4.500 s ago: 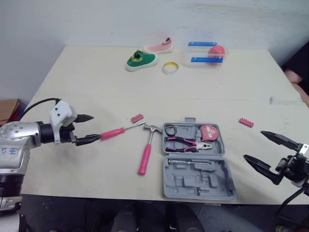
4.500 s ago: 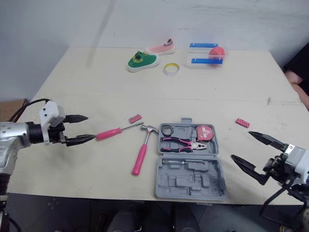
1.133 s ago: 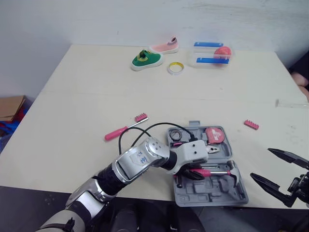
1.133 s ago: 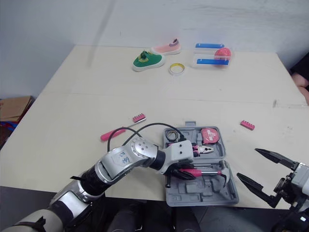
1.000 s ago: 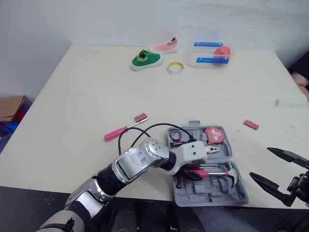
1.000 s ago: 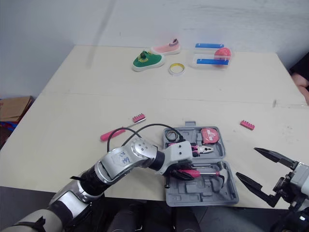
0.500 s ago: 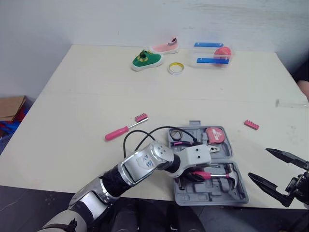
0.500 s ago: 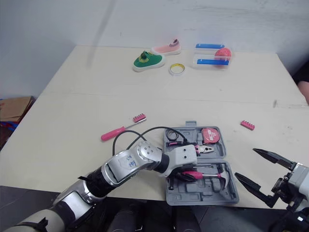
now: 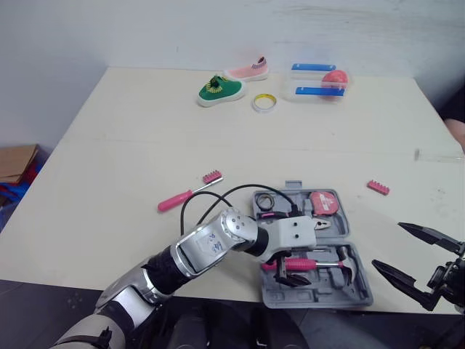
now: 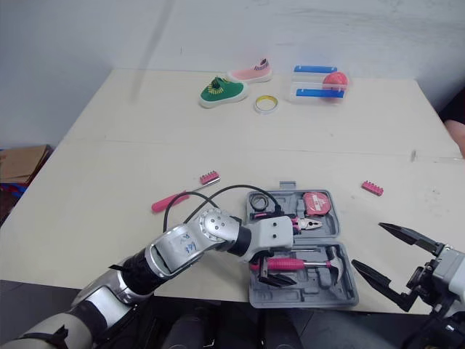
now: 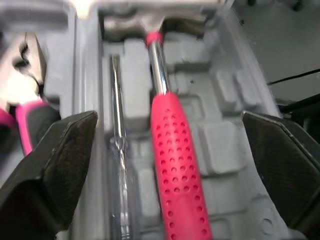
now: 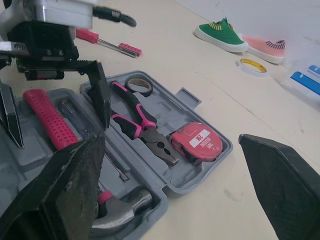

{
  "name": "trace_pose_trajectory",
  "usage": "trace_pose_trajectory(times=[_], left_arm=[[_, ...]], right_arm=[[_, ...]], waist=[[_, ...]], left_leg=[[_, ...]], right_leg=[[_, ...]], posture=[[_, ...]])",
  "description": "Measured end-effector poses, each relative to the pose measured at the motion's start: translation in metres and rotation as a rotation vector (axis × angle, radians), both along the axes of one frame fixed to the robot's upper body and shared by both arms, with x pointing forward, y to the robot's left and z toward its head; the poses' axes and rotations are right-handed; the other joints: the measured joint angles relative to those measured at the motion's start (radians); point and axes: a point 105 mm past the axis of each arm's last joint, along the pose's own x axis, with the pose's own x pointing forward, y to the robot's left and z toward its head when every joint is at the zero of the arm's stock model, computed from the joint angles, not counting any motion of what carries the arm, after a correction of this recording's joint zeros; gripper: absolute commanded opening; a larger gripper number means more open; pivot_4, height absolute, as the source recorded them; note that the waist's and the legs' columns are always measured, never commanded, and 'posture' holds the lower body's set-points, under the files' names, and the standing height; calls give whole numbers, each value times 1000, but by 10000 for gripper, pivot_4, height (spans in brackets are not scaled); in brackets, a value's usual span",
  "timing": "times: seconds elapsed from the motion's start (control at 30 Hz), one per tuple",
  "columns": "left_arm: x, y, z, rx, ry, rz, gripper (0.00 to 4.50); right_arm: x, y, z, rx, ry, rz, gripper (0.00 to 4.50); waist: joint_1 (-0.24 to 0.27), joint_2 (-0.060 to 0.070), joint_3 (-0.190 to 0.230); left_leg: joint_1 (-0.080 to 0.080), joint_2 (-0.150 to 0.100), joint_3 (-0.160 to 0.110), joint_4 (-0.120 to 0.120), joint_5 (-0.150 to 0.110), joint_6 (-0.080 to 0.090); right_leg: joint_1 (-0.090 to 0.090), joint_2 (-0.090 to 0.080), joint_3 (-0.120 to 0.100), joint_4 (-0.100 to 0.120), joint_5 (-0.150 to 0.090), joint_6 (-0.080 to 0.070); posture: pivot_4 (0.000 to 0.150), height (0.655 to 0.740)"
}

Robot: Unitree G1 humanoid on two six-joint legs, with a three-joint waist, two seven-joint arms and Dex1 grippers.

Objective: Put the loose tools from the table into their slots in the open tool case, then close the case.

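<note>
Grey moulded plastic forms the tool case, which is laid open on the near part of the table. In its near half the hammer is laid across the recesses, pink handle towards the robot's left and steel head at the case's right end; whether it is pressed fully into its slot cannot be told. Just beside the handle, a clear-handled screwdriver is seated in its groove. The far half is occupied by pink-handled pliers, a red tape measure and a black tape roll.

The left gripper is held over the hammer handle with its black fingers spread wide, one on each side of the handle and neither touching it. The right gripper is held past the right end of the case, near the table's front edge, its fingers parted wide with nothing between them.

A pink screwdriver is left loose on the table to the left of the case, with a pink bit holder just beside its tip. A second pink bit holder is seen to the right of the case.

At the far end of the table, a green shoe, a pink shoe, a yellow tape roll and a clear container are grouped together.
</note>
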Motion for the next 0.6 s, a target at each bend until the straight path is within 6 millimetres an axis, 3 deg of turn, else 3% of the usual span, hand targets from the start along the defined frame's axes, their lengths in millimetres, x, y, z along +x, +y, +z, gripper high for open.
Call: trace_pose_trajectory(times=[0.03,0.07,0.13,0.37,0.5,0.6], left_arm=[[0,-1,5,-29,-3,-12,44150],[-1,-1,13,-82,-3,-28,38607],[-1,0,24,-190,-10,-58,31952],[-3,5,1,-268,32,-66,1842],[-1,1,-30,-185,55,-12,822],[-1,-5,-37,-157,51,0,822]], right_arm=[[0,0,0,1,1,-1,45000],[0,-1,-1,1,4,0,45000],[0,-1,-1,2,6,1,45000],[-2,-1,-3,1,14,4,45000],[-6,-2,-7,4,41,-4,45000],[-10,-4,-10,4,58,-10,45000]], waist=[[0,0,0],[0,0,0],[-1,0,0],[0,1,0],[1,0,0],[2,0,0]], left_leg=[[0,0,0,0,0,0],[0,0,0,0,0,0],[0,0,0,0,0,0],[1,0,0,0,0,0],[0,0,0,0,0,1],[0,0,0,0,-1,1]], right_leg=[[0,0,0,0,0,0],[0,0,0,0,0,0],[0,0,0,0,0,0],[0,0,0,0,0,0],[0,0,0,0,0,0],[0,0,0,0,0,0]], posture=[[1500,7400],[1500,7400],[1500,7400],[1500,7400],[1500,7400],[1500,7400]])
